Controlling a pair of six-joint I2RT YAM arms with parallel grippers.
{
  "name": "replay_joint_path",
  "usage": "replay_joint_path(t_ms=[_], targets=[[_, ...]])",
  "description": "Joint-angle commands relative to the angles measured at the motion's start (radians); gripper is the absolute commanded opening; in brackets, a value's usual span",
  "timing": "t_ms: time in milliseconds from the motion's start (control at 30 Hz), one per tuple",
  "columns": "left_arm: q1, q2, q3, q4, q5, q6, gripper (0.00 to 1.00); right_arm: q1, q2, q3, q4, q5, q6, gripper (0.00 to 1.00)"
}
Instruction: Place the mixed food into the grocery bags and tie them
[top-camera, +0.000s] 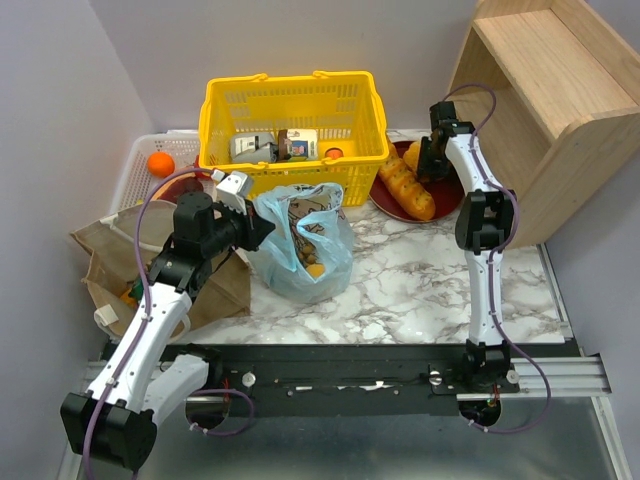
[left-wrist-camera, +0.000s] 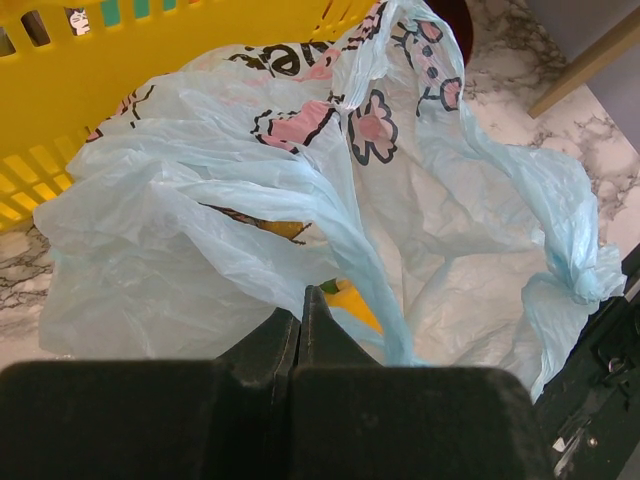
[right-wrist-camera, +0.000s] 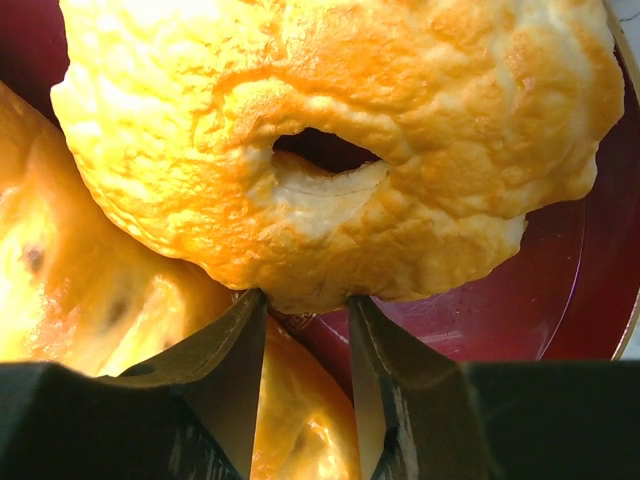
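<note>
Surface: marble table (top-camera: 420, 280), yellow basket (top-camera: 290, 110) at the back.
Blue bag (top-camera: 300, 245): mid-table, just before the basket, mouth up, food (top-camera: 314, 252) inside.
Tan bag (top-camera: 225, 290): left, slumped beneath the left arm.
Left gripper (left-wrist-camera: 302, 300): fingers pressed together against the blue bag's film; whether film is caught, cannot tell.
Right gripper (right-wrist-camera: 305, 310): fingers slightly apart, tips at the ring bread (right-wrist-camera: 330, 130) edge, over the plate (right-wrist-camera: 590, 280) beside the loaf (right-wrist-camera: 60, 280).

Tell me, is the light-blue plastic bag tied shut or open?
Open. From above, the blue bag gapes at the top, with orange-brown food showing inside its mouth, and no knot closes it.
</note>
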Motion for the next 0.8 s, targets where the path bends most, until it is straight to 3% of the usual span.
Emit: replay_joint_path(t_ms=[0,167,333,433,700,767], targets=[[0.009,-0.022,-0.013,0.009,0.001,0.004,0.0,-0.007,0.027,-0.008,-0.01,-0.041,-0.005,0.01],[0.009,-0.021,-0.014,0.012,0.006,0.004,0.0,-0.006,-0.068,-0.155,0.089,-0.055,-0.019,0.01],[0.009,-0.008,-0.014,0.017,0.009,0.001,0.0,-0.007,-0.302,-0.47,0.311,-0.042,-0.022,0.01],[0.009,0.002,-0.014,0.019,0.015,-0.001,0.0,-0.006,-0.405,-0.555,0.379,-0.032,-0.017,0.01],[0.012,0.018,-0.014,0.02,0.027,-0.001,0.0,-0.006,-0.475,-0.622,0.422,-0.032,-0.017,0.01],[0.013,0.022,-0.014,0.02,0.029,-0.004,0.0,-0.007,-0.427,-0.556,0.358,-0.036,-0.057,0.06]])
